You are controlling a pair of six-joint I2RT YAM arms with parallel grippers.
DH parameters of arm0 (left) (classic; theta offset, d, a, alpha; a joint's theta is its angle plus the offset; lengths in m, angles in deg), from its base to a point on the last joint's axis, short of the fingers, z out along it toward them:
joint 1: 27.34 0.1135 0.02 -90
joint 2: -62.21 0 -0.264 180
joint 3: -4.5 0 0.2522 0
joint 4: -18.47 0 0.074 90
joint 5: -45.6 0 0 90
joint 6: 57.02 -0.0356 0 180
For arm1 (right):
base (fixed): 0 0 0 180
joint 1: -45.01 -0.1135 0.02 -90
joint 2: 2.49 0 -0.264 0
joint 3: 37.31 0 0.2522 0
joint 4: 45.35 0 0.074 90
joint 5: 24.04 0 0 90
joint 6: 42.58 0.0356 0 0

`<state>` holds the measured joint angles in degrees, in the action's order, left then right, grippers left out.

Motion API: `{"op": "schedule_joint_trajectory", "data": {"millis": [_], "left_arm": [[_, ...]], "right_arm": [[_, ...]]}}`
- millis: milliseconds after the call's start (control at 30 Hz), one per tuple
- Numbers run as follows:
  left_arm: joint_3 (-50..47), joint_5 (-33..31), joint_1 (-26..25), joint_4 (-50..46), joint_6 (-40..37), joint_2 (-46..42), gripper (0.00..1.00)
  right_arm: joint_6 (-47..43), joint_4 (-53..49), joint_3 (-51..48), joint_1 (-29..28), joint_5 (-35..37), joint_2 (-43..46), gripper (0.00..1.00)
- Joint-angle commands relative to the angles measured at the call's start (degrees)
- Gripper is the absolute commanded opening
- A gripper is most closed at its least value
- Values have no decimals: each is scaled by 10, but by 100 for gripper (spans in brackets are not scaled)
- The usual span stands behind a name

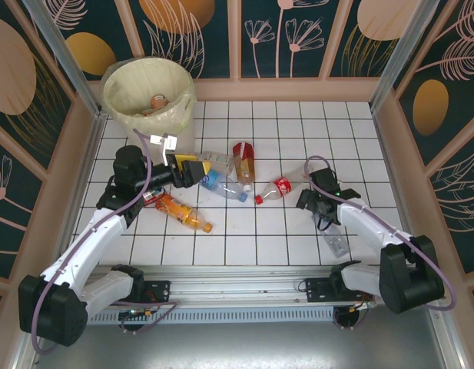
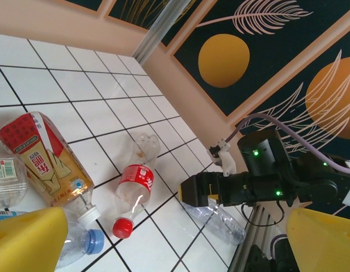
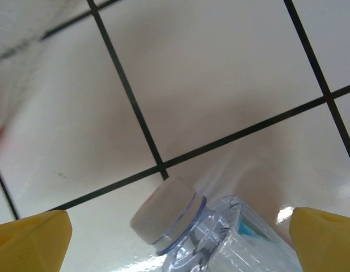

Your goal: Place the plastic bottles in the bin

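The right gripper (image 3: 179, 241) had its yellow fingers (image 3: 33, 241) wide apart, one on each side of the clear plastic bottle with a white cap (image 3: 211, 241), which lay flat at the near right of the white tiled table (image 1: 298, 123), cap pointing far.

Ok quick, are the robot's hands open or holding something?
Left gripper: open, empty.
Right gripper: open, over a clear white-capped plastic bottle, not gripping it.
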<state>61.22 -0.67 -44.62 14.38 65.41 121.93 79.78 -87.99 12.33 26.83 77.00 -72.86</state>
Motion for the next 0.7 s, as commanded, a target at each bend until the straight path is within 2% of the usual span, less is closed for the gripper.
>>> {"op": "schedule_joint_trajectory", "data": {"millis": [0, 267, 667], "left_arm": [[-9, 13, -2, 20, -3, -12, 99], [-14, 15, -3, 26, 2, -21, 99], [-15, 10, -3, 24, 3, -23, 99]], "right_arm": [[18, -28, 9, -13, 17, -16, 99], [34, -54, 22, -28, 35, -64, 98], [47, 2, 18, -31, 10, -67, 67]]}}
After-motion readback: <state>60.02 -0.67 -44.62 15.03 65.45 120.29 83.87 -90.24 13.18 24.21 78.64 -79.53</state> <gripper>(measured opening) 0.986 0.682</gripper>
